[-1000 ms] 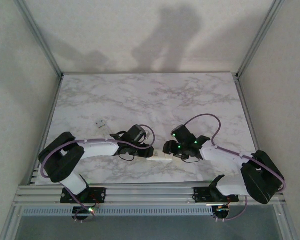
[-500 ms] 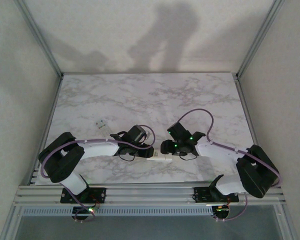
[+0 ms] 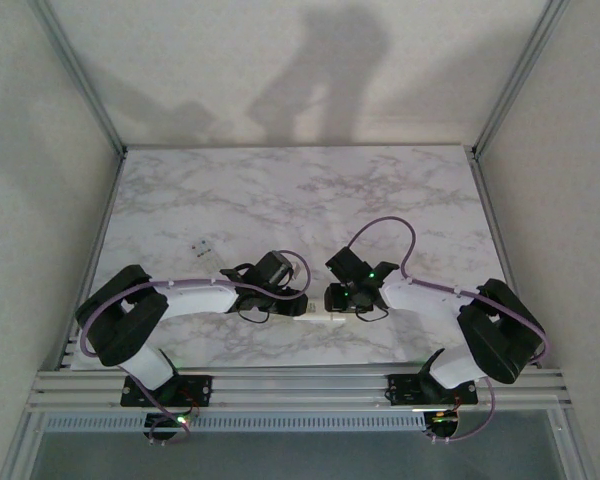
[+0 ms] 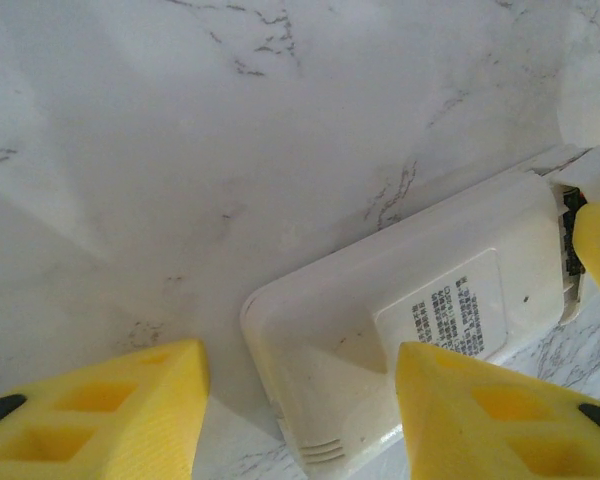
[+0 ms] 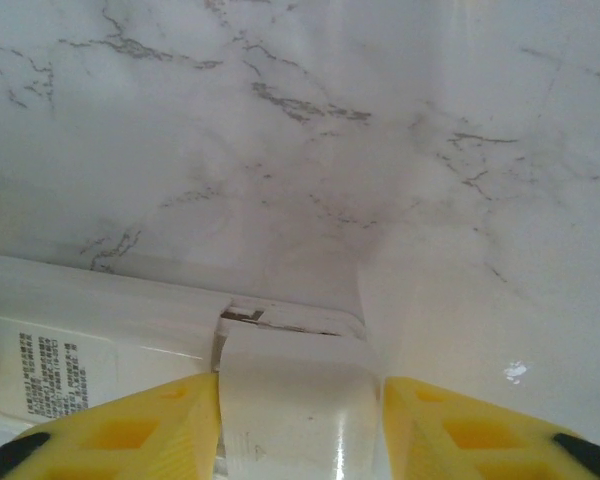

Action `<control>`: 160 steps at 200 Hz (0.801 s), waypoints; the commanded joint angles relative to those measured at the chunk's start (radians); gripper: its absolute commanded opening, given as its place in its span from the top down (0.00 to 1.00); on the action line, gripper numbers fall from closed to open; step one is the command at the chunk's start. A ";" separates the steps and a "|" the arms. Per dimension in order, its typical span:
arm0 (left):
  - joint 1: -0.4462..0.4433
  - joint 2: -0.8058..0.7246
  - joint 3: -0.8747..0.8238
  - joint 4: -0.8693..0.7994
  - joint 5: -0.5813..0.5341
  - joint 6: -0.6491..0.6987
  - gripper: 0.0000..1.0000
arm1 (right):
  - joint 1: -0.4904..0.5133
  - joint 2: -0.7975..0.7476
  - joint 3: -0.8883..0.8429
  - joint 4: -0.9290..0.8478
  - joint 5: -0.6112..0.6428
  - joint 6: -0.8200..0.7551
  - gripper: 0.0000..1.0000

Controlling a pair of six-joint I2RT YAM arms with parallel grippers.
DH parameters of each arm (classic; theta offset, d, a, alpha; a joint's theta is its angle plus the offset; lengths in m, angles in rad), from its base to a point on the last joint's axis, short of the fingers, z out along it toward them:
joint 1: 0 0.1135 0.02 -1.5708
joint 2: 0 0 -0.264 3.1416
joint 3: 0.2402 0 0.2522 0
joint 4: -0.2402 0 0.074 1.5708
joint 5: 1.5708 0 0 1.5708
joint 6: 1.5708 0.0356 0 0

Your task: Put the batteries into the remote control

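Pressure matters: the right gripper (image 5: 300,402) pinches the battery cover (image 5: 295,365) at one end of the face-down remote control (image 4: 430,310), near the table's (image 3: 280,190) front edge. The left gripper (image 4: 300,357) straddles the other end, unclenched. Slide the cover straight along the body, without twisting.

The right end effector (image 5: 300,432) sits at the bottom of the frame, its yellow fingers (image 5: 130,435) pressed against both sides of the remote control's (image 5: 110,300) white end; a printed label (image 5: 50,362) shows at lower left, marble desk (image 5: 330,120) above
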 commanded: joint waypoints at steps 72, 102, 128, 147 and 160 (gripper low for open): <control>-0.015 0.006 -0.017 -0.003 -0.017 0.001 0.47 | 0.006 0.018 0.096 -0.125 0.049 0.052 0.60; -0.015 0.002 -0.015 -0.008 -0.019 0.002 0.47 | -0.007 0.057 0.127 -0.132 0.034 0.068 0.60; -0.015 -0.005 -0.020 -0.009 -0.025 0.002 0.47 | -0.009 0.094 0.149 -0.155 0.036 0.065 0.60; -0.016 -0.007 -0.023 -0.009 -0.027 0.000 0.47 | -0.009 0.111 0.153 -0.168 0.035 0.064 0.60; -0.015 -0.007 -0.023 -0.008 -0.027 0.000 0.47 | -0.009 0.117 0.156 -0.174 0.032 0.062 0.60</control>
